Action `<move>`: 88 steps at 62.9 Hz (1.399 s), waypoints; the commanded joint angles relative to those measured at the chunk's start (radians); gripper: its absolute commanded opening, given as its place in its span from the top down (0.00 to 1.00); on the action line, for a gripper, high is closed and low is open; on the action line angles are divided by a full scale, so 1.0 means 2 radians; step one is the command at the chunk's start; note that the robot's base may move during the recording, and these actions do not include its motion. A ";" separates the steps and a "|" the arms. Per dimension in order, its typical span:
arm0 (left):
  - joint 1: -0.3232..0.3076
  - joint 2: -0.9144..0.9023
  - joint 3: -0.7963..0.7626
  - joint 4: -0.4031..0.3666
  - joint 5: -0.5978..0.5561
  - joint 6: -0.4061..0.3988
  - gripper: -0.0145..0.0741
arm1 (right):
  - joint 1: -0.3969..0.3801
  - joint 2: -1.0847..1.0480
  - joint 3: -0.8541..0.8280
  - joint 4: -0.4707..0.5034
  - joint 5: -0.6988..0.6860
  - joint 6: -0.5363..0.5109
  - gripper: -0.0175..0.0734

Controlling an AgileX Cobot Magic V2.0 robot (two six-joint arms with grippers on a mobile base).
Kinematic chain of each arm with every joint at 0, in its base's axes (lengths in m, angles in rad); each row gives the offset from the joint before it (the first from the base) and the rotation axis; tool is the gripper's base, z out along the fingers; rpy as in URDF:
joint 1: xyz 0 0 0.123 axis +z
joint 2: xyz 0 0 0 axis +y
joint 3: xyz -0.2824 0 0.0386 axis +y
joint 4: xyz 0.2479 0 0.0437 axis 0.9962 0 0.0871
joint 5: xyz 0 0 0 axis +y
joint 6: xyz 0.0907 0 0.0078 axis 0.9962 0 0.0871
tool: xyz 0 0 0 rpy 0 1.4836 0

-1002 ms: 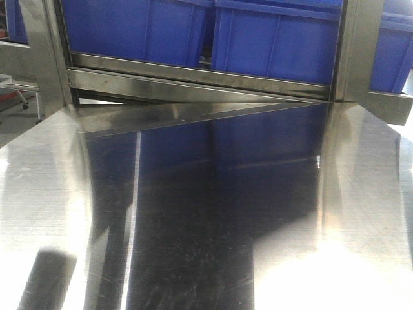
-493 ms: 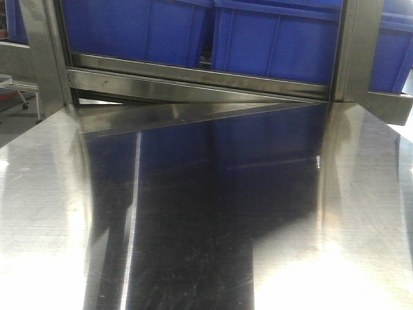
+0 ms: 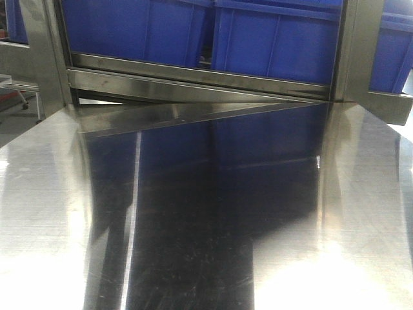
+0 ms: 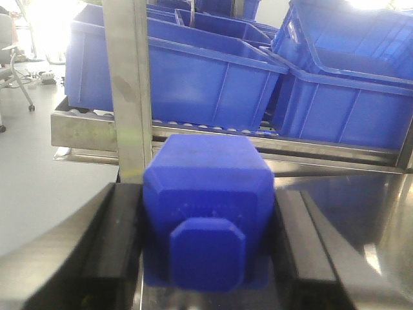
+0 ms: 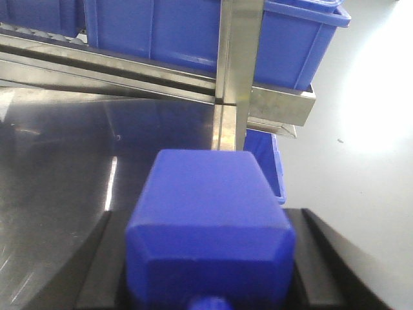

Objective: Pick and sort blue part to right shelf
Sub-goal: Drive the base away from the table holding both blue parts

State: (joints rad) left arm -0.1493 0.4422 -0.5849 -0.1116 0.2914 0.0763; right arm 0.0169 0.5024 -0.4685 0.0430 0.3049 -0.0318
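In the left wrist view a matte-blue part (image 4: 206, 187) with a short stub cap facing the camera sits between the black fingers (image 4: 122, 226) of my left gripper (image 4: 205, 213), which is shut on it well above the steel table. In the right wrist view a second blue part (image 5: 206, 194) sits between the black fingers (image 5: 310, 252) of my right gripper (image 5: 206, 223), which is shut on it, with its stub cap at the bottom edge. Neither gripper nor either part shows in the front view.
Large open blue bins (image 3: 135, 29) (image 3: 277, 39) stand on a steel roller shelf (image 3: 193, 81) behind the reflective steel table (image 3: 51, 194). A steel post (image 4: 132, 97) rises ahead of the left gripper, another post (image 5: 235, 71) ahead of the right. A blue bin (image 5: 266, 161) sits lower, beyond the table's right edge.
A dark shadow at the table's lower left in the front view one second ago is gone. Nothing else there has changed.
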 commanded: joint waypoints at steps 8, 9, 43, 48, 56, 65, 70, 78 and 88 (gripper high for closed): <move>0.001 0.003 -0.015 -0.002 -0.047 0.000 0.50 | -0.004 0.001 -0.016 -0.004 -0.047 -0.005 0.48; 0.001 0.003 -0.015 -0.002 -0.047 0.000 0.50 | -0.004 0.001 -0.016 -0.004 -0.047 -0.005 0.48; 0.001 0.003 -0.015 -0.002 -0.047 0.000 0.50 | -0.004 0.001 -0.016 -0.004 -0.047 -0.005 0.48; 0.001 0.003 -0.015 -0.002 -0.047 0.000 0.50 | -0.004 0.001 -0.016 -0.004 -0.047 -0.005 0.48; 0.001 0.003 -0.015 -0.002 -0.047 0.000 0.50 | -0.004 0.001 -0.016 -0.004 -0.047 -0.005 0.48; 0.001 0.003 -0.015 -0.002 -0.047 0.000 0.50 | -0.004 0.001 -0.016 -0.004 -0.047 -0.005 0.48; 0.001 0.003 -0.015 -0.002 -0.047 0.000 0.50 | -0.004 0.001 -0.016 -0.004 -0.047 -0.005 0.48; 0.001 0.003 -0.015 -0.002 -0.047 0.000 0.50 | -0.004 0.001 -0.016 -0.004 -0.047 -0.005 0.48; 0.001 0.003 -0.015 -0.002 -0.047 0.000 0.50 | -0.004 0.001 -0.016 -0.004 -0.047 -0.005 0.48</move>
State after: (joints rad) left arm -0.1493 0.4422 -0.5849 -0.1116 0.2914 0.0763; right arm 0.0169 0.5024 -0.4685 0.0430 0.3049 -0.0318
